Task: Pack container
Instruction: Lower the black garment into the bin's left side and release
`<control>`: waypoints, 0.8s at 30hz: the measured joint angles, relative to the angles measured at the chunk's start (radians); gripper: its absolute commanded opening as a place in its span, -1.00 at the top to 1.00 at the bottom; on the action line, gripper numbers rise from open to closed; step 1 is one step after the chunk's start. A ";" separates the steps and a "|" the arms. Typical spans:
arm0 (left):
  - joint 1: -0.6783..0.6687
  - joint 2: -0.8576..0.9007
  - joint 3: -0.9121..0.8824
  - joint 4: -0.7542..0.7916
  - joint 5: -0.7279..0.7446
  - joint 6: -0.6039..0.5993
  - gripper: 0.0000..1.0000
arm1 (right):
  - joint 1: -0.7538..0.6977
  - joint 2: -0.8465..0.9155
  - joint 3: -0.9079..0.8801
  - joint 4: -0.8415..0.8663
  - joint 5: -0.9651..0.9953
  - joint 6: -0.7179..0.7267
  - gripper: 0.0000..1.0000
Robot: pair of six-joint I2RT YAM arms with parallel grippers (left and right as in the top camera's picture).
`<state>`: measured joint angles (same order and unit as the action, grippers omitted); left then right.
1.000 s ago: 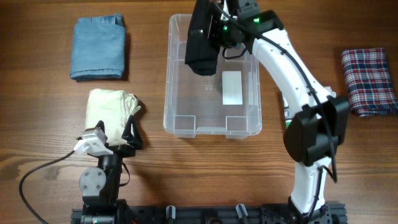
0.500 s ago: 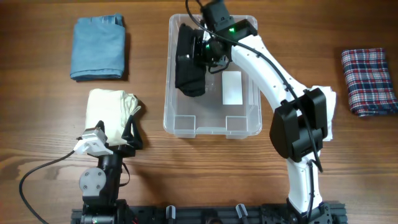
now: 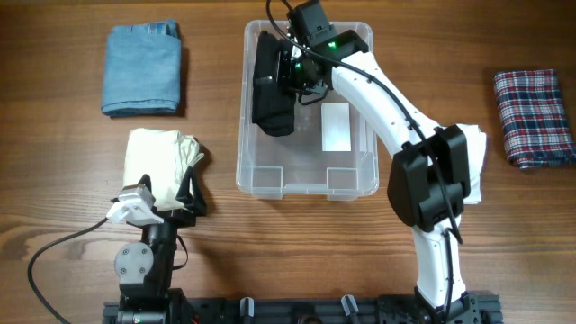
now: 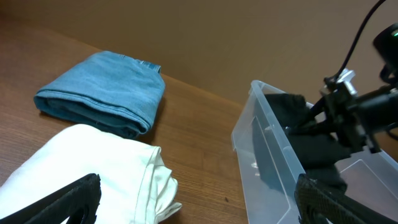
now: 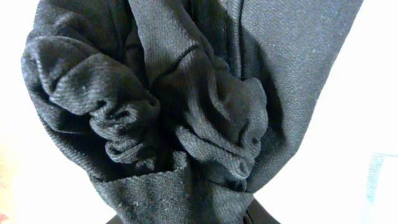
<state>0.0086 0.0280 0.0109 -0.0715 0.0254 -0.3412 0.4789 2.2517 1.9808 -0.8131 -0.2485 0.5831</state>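
Note:
The clear plastic container (image 3: 306, 191) stands at the table's middle, with a white label (image 3: 336, 127) on its base. My right gripper (image 3: 295, 70) reaches into its far left part and is shut on a folded black cloth (image 3: 273, 90), which hangs along the left wall. The black cloth fills the right wrist view (image 5: 186, 106) and hides the fingers there. My left gripper (image 3: 166, 193) is open and empty at the near edge of a cream cloth (image 3: 162, 157). The left wrist view shows the cream cloth (image 4: 93, 168), the container (image 4: 261, 143) and the black cloth (image 4: 311, 143).
A folded blue cloth (image 3: 142, 68) lies at the far left, also in the left wrist view (image 4: 102, 93). A folded plaid cloth (image 3: 535, 106) lies at the far right. A white item (image 3: 479, 166) is partly hidden under the right arm's elbow.
My right gripper has carried the black cloth left and down into the container's left side. In the last half second it was still moving. The left arm has not moved.

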 measured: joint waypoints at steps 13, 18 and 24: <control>0.000 0.000 0.000 0.000 0.000 0.000 -0.99 | 0.000 0.078 0.000 0.029 -0.001 0.006 0.14; 0.000 0.000 0.000 0.000 0.000 0.000 -1.00 | 0.000 0.078 0.000 0.031 0.000 -0.001 -0.07; 0.000 0.000 0.000 0.000 0.000 0.000 -1.00 | 0.000 0.072 0.000 0.017 0.033 -0.013 -0.16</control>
<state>0.0086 0.0280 0.0109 -0.0715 0.0254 -0.3412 0.4793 2.3238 1.9808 -0.7963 -0.2153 0.5701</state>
